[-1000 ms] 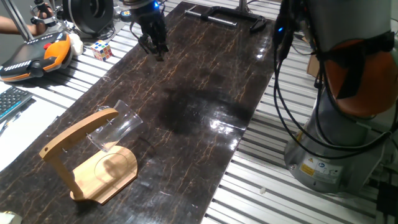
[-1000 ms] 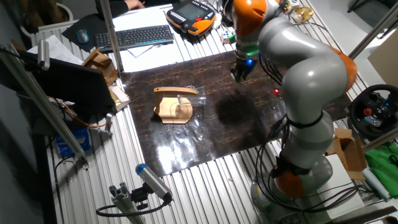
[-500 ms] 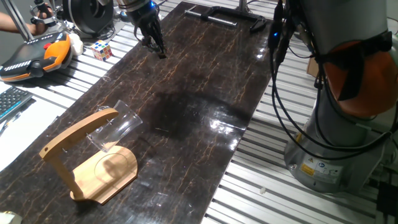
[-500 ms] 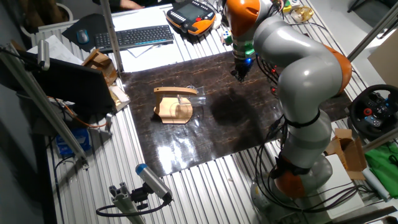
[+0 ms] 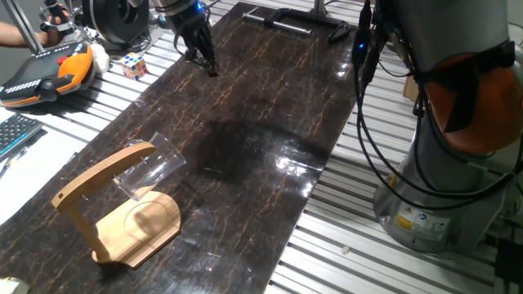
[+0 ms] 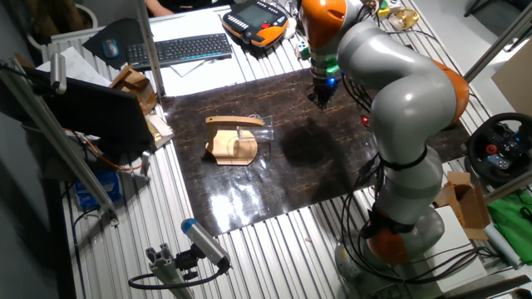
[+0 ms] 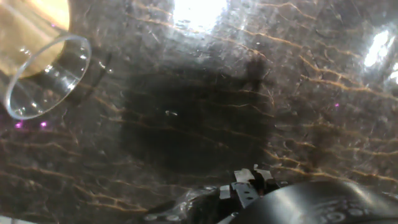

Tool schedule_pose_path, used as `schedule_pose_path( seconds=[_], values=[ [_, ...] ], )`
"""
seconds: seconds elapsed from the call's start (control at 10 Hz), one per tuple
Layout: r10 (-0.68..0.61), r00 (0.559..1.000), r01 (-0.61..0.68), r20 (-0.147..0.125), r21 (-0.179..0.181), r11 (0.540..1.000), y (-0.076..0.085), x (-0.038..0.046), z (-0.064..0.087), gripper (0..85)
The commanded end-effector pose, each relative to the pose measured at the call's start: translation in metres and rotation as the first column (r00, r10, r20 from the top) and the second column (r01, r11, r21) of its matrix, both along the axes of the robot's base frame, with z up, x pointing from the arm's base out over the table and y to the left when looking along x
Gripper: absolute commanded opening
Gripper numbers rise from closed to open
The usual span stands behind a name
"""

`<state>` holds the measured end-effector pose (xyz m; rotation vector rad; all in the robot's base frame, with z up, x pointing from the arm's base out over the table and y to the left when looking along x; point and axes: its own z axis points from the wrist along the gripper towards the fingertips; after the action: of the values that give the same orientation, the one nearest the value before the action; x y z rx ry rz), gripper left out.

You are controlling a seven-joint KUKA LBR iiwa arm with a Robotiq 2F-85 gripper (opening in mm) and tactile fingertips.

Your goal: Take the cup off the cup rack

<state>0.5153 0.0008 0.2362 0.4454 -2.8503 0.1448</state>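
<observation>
Hand view shows the cup (image 7: pixel 43 78) at the upper left, its open rim turned toward the camera and the pale wood of the cup rack (image 7: pixel 28 18) behind it. From one fixed view the glass (image 5: pixel 151 166) hangs tilted on the tip of the curved arm, mouth toward the open middle of the bench (image 5: pixel 270 139), base toward the arch, above the rack's (image 5: pixel 122 216) flat foot with its round recess. Nothing else touches it.

The claw (image 5: pixel 201 55) is well apart from the cup, near the far end of the bench, holding nothing; its fingers look close together, but how wide they stand, if open at all, cannot be told from these views.

The step in hand looks like the approach. To do it well, the arm should cross the dark slab toward the rack with the fingers spread wider than the tumbler, and close on the side wall near the thick base, not the thin rim. Clear glass is slippery, so a firm, square grip matters. Then draw the cup off along the line of the arm's tip, not straight up, or the light rack may tip or drag.
</observation>
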Motion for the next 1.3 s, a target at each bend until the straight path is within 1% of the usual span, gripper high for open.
schedule_pose_path(
  seconds=[0.0, 0.2, 0.3, 0.4, 0.5, 0.6, 0.7, 0.8, 0.9, 1.0, 1.1, 1.2],
  values=[
    [-0.026, 1.000, 0.026, 0.004, -0.008, 1.000, 0.0000, 0.0000, 0.0000, 2.3],
    [-0.074, 0.997, 0.074, 0.017, -0.019, 0.997, 0.0000, 0.0000, 0.0000, 2.0],
    [-0.108, 0.994, 0.108, 0.019, -0.005, 0.994, 0.0000, 0.0000, 0.0000, 2.0],
    [-0.187, 0.982, 0.186, 0.002, 0.107, 0.977, 0.0000, 0.0000, 0.0000, 2.0],
    [-0.205, 0.978, 0.210, -0.045, 0.141, 0.967, 0.0000, 0.0000, 0.0000, 2.0],
    [-0.247, 0.964, 0.261, -0.093, 0.177, 0.949, 0.0000, 0.0000, 0.0000, 2.0],
    [-0.295, 0.948, 0.315, -0.123, 0.211, 0.925, 0.0000, 0.0000, 0.0000, 2.0],
    [-0.320, 0.936, 0.346, -0.148, 0.217, 0.913, 0.0000, 0.0000, 0.0000, 2.0],
    [-0.342, 0.922, 0.379, -0.180, 0.247, 0.892, 0.0000, 0.0000, 0.0000, 2.0],
    [-0.349, 0.917, 0.392, -0.195, 0.267, 0.880, 0.0000, 0.0000, 0.0000, 2.0],
    [-0.370, 0.904, 0.422, -0.216, 0.301, 0.855, 0.0000, 0.0000, 0.0000, 2.0],
    [-0.404, 0.882, 0.466, -0.241, 0.336, 0.818, 0.0000, 0.0000, 0.0000, 2.0]
  ],
)
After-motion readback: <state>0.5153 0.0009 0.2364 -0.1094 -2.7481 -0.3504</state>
